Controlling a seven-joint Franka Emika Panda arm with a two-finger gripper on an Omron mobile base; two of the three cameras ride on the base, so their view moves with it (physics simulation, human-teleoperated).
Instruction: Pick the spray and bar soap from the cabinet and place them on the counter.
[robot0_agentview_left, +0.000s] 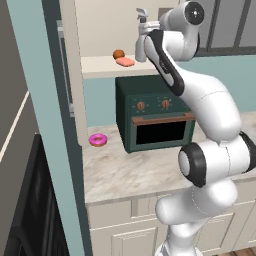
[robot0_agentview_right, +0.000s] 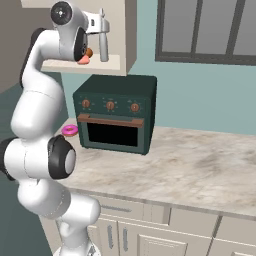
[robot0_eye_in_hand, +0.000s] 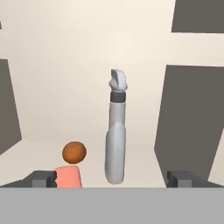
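Cabinet (robot0_agentview_left: 100, 30) shelf: spray (robot0_eye_in_hand: 116, 131) upright, unlabelled, bar soap (robot0_eye_in_hand: 68, 176) beside; claw (robot0_eye_in_hand: 112, 178) apart.

— What sits on the cabinet (robot0_agentview_left: 102, 65) shelf?
— The spray (robot0_eye_in_hand: 116, 131) stands upright; left of it lies the bar soap (robot0_eye_in_hand: 69, 176), with a small orange-brown ball (robot0_eye_in_hand: 74, 152) just behind the soap.
— And the counter (robot0_agentview_right: 200, 170)?
— A dark-green oven (robot0_agentview_right: 116, 114) stands at the back of it, and a pink donut (robot0_agentview_left: 98, 140) lies just left of the oven.
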